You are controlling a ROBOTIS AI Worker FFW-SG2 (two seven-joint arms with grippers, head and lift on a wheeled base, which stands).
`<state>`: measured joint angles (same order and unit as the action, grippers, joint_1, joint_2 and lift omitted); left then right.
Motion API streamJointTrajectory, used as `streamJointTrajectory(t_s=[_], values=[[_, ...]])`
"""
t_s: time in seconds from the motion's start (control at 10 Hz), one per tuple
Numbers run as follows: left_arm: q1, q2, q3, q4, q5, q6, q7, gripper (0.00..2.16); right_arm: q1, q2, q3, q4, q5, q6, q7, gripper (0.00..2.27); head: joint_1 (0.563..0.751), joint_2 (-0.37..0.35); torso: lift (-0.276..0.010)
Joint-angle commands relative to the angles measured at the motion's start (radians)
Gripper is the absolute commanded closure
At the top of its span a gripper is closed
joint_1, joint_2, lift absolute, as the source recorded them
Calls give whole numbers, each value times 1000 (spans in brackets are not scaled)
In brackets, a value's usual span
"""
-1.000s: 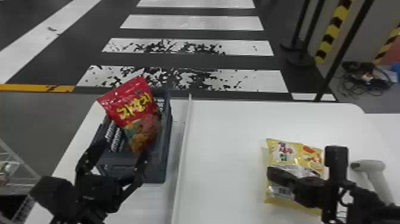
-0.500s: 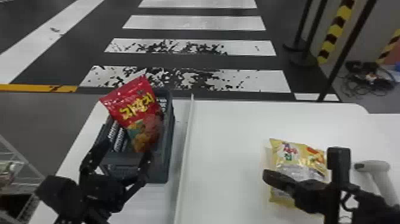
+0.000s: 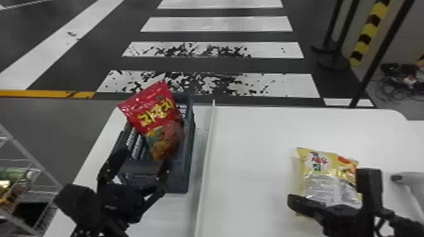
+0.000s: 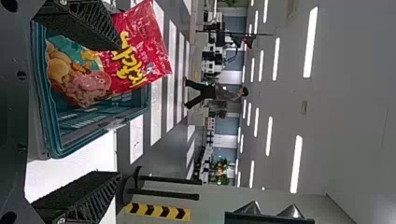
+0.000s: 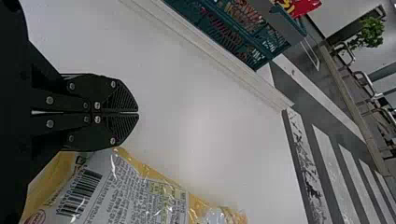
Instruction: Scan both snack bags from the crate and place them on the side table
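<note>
The red snack bag (image 3: 156, 118) leans in the dark crate (image 3: 186, 179), its top sticking up above the rim. My left arm (image 3: 116, 198) has its jaws beside the bag, spread wide and gripping nothing. The crate sits on the left part of the white desk (image 3: 258, 135), and a raised white strip (image 3: 206, 160) runs between it and the yellow snack bag (image 3: 331, 182), which lies flat. By that bag is my right arm (image 3: 350, 217), its jaws closed together and empty. A pale handheld scanner (image 3: 413, 186) is at the desk's right side. Past the far edge, white stripes (image 3: 217, 24) cross a dark floor (image 3: 214, 37); a wire rack (image 3: 41, 186) stands to the left, black posts (image 3: 347, 31) and tangled cables (image 3: 400, 85) to the right. Strip lights (image 4: 296, 163) line the ceiling (image 4: 355, 102).
</note>
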<state>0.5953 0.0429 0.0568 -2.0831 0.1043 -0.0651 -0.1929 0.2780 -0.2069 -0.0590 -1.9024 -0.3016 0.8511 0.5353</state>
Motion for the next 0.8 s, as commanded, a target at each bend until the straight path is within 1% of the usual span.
streamJointTrajectory(t_s=[0.0,0.6,0.7], values=[[0,0,0,3,0,0,0,36,13,0,-12,-1,4,10,0,2256,695,74,-95],[-2,-2,0,12,3,-6,0,36,38,0,-41,-24,1,10,3,2256,695,49,-95],[-2,0,-2,12,3,-6,1,36,43,0,-45,-35,-16,13,12,2256,695,49,-95]])
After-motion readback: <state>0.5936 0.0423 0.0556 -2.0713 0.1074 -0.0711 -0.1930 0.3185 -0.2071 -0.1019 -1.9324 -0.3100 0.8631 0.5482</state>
